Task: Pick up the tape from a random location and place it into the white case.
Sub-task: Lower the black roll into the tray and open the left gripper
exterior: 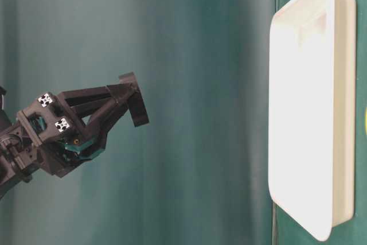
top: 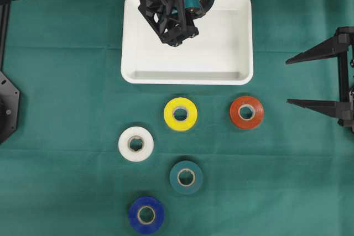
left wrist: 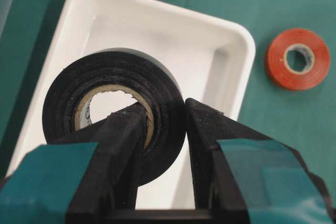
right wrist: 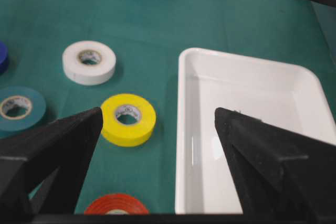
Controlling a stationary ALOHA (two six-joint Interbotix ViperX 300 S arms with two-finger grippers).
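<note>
My left gripper (left wrist: 163, 124) pinching the black tape (left wrist: 113, 111) through its core — held above the white case (top: 243, 42), my right gripper (top: 310, 79) spread wide beside the case, five rolls below it.

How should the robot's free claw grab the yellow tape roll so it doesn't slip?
The yellow tape roll lies flat on the green cloth, hole facing up. Probably best to come straight down from above with the open right gripper and pinch the ring's wall, one finger in the hole, one outside. The left gripper holds the black tape roll this way.
</note>
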